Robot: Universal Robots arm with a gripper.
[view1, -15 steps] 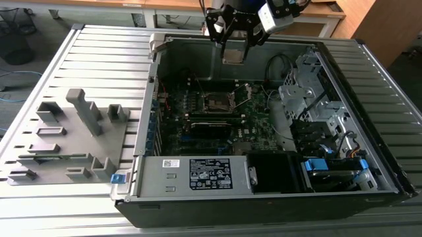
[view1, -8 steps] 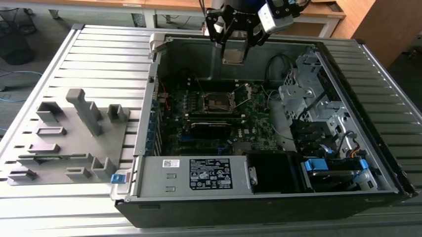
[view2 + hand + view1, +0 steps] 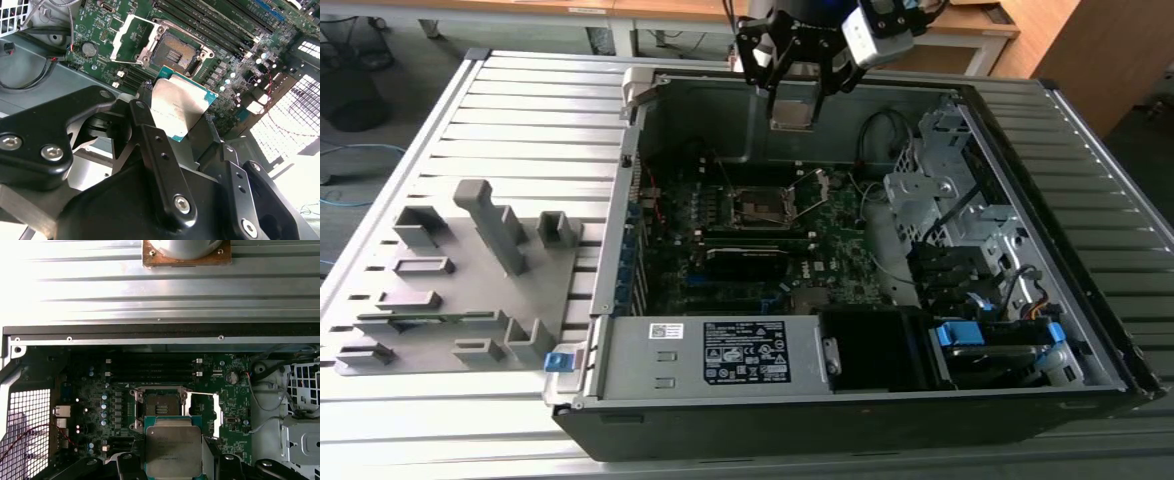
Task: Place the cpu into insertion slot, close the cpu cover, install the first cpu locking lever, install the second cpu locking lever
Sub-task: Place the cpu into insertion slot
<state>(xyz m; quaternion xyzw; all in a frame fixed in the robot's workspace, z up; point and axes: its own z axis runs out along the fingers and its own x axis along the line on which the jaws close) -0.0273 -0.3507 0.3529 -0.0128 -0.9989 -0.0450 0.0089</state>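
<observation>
Second wrist view: fingers (image 3: 200,135) clamp the cpu (image 3: 177,107) by its edges, well apart from the uncovered insertion slot (image 3: 177,52) beneath, cpu cover (image 3: 131,45) open

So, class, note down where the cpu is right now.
In the first wrist view the cpu sits clamped in the end effector, just short of the empty insertion slot; the exterior view shows it raised above the open computer case.
</observation>
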